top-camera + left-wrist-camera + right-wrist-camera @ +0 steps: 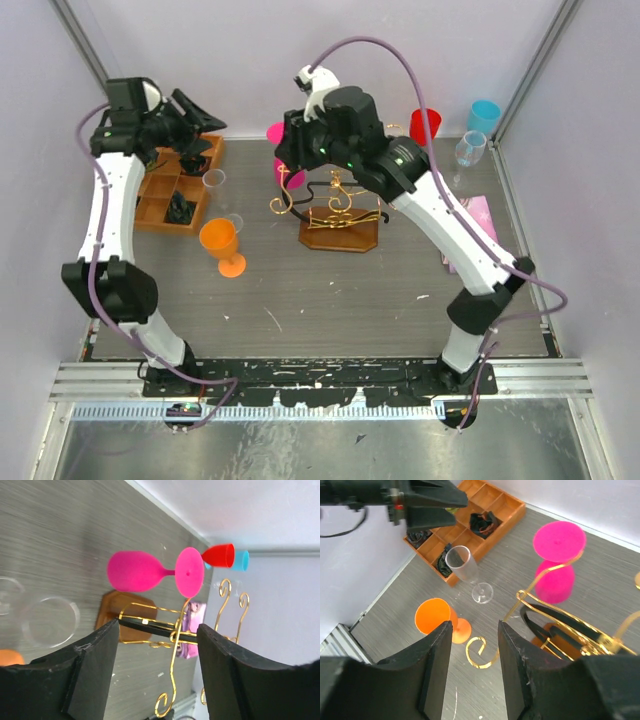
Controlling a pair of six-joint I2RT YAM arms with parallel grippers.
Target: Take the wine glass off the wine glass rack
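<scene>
Right fingers [434, 670], half-parted and empty, hover over the rack [570, 625] by the worktop's [510, 570] far edge, where the wine glass [555, 582] hangs inverted: seemingly mid-retreat, they look to have just let go of the glass, while left fingers [95, 670] gape empty.

Bright diffuse light is covering the surface [400, 290] evenly, casting only soft shadows. Beside the left claw [157, 630], a clear glass [50, 622] is appearing blurred and pale.

Your white left arm [110, 210] rises along the left edge of the grey table [350, 300]. Its black two-finger left gripper [157, 635] points rightward, fingers parted around air. Your white right arm [450, 230] leans toward the far middle, and its black right gripper [475, 632] is likewise parted, gripping nothing.
</scene>
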